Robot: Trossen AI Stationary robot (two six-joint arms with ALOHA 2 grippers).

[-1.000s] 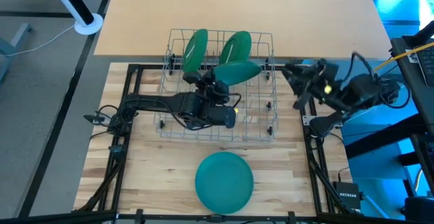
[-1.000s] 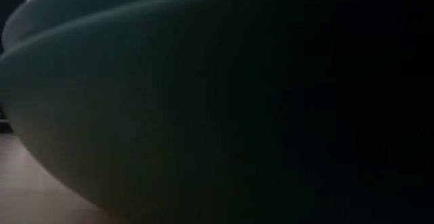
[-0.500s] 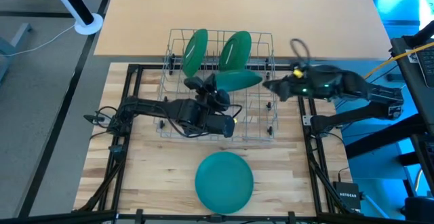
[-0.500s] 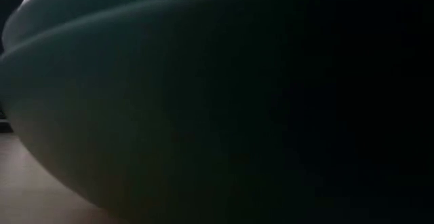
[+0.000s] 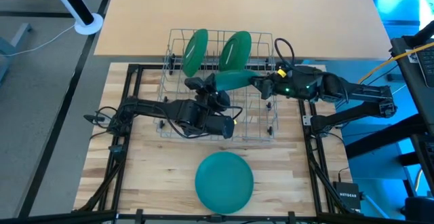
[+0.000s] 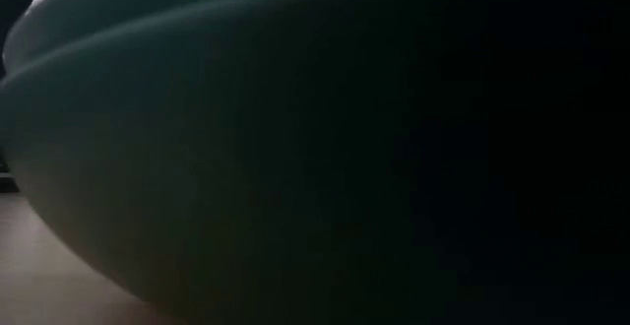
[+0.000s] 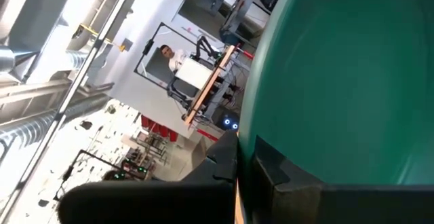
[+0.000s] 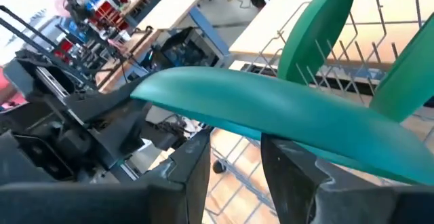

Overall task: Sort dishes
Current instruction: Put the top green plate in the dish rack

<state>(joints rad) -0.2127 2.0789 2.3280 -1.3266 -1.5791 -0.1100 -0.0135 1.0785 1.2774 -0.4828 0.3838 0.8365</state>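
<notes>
A teal plate (image 5: 236, 79) hovers steeply tilted over the wire rack (image 5: 258, 125), held at its left rim by my left gripper (image 5: 209, 88), which is shut on it. My right gripper (image 5: 260, 85) is open at the plate's right rim; in its wrist view the plate (image 8: 271, 112) crosses just above the spread fingers (image 8: 291, 166). Two more green plates (image 5: 195, 49) (image 5: 236, 47) stand on edge between the rack's far wires. Another teal plate (image 5: 224, 181) lies flat on the table near its near edge and fills the low view (image 6: 295, 148). My left gripper pinches the held plate's rim (image 7: 261, 142) on the side toward the table's left, fingers coming level from the left. The plate is lifted clear above the rack, held at a steep tilt. Whether my right gripper touches the plate, I cannot tell.
The rack's upright wires stand under and around the held plate. A tan board (image 5: 237, 13) lies beyond the rack. Dark frame rails (image 5: 129, 102) border the wooden table, and cables run along both sides. Bare wood shows between the rack and the flat plate.
My right arm has swung from the table's right edge toward the rack, and its gripper now stands at the held plate's right rim. My left gripper has kept its hold, and the plate has stayed about in place.
</notes>
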